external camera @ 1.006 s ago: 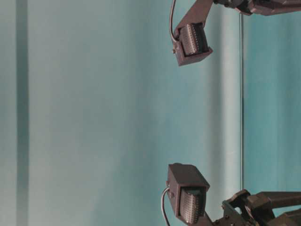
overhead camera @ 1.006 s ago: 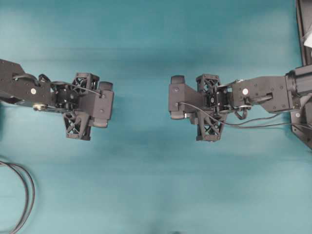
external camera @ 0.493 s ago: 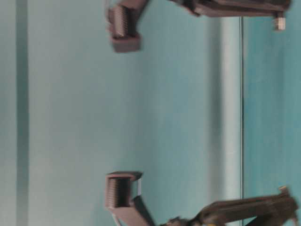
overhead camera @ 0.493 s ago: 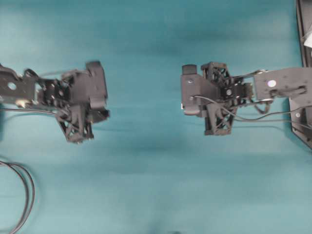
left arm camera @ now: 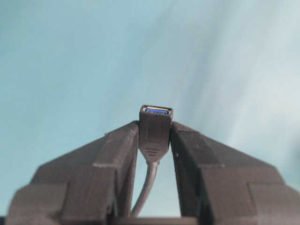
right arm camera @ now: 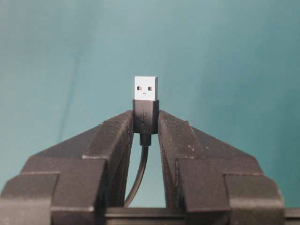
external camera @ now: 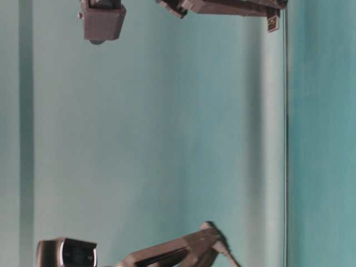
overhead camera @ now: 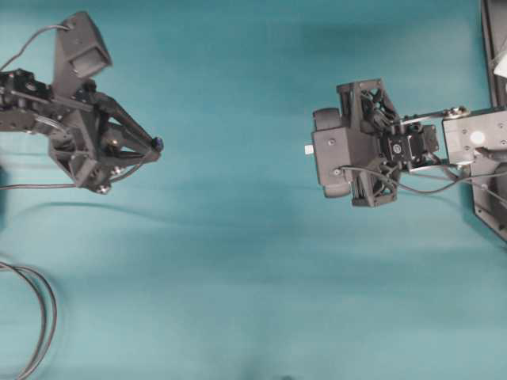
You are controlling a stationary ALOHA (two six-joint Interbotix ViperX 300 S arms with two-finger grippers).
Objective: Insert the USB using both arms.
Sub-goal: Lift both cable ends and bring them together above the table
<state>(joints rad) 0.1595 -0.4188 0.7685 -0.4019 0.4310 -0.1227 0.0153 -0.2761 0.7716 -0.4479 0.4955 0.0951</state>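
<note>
In the right wrist view my right gripper [right arm camera: 146, 116] is shut on the dark body of the USB [right arm camera: 146, 93]. Its silver tip sticks out past the fingertips and its thin cable runs back between the fingers. From overhead only that silver tip [overhead camera: 308, 149] shows, pointing left from under the wrist camera. In the left wrist view my left gripper [left arm camera: 155, 127] is shut on a dark socket [left arm camera: 155, 125] with a blue insert and a grey cable. Overhead, the left gripper [overhead camera: 155, 145] points right at the USB. A wide gap separates the two ends.
A looped black cable [overhead camera: 41, 317] lies at the lower left on the teal table. Dark equipment [overhead camera: 493, 55] lines the right edge. Thin cables trail from both wrists.
The left arm has risen and rolled, so its wrist camera now sits up and its fingers point right. The right gripper has drifted right and slightly up.
</note>
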